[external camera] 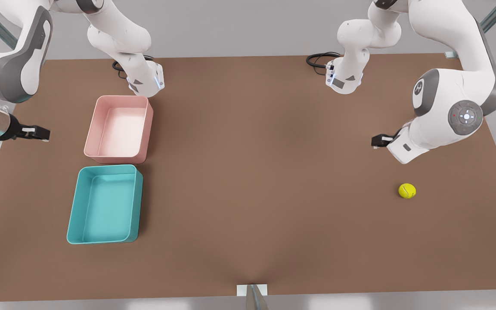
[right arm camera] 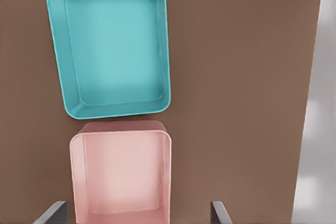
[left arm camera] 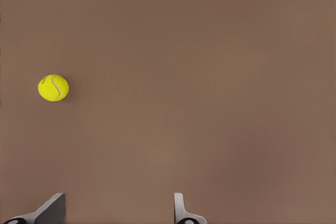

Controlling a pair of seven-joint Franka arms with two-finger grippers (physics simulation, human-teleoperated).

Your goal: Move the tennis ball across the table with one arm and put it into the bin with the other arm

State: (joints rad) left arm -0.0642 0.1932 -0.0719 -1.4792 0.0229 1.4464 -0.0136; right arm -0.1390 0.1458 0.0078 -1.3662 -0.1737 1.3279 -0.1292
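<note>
The tennis ball (external camera: 407, 190) lies on the brown table (external camera: 252, 172) toward the front view's right; in the left wrist view the tennis ball (left arm camera: 53, 87) rests apart from the fingers. My left gripper (external camera: 379, 140) hovers above the table a little behind the ball, open and empty, as the left gripper (left arm camera: 116, 213) shows. The teal bin (external camera: 105, 204) sits empty at the front view's left, and the right wrist view looks down on the bin (right arm camera: 113, 40). My right gripper (external camera: 37, 132) waits open beyond the trays, near the table's left edge, the right gripper (right arm camera: 136, 214) holding nothing.
A pink tray (external camera: 119, 129) stands right behind the teal bin, also empty; the pink tray (right arm camera: 121, 171) almost touches it. Both arm bases and black cables (external camera: 321, 59) sit along the far edge. A small post (external camera: 252, 295) rises at the near edge.
</note>
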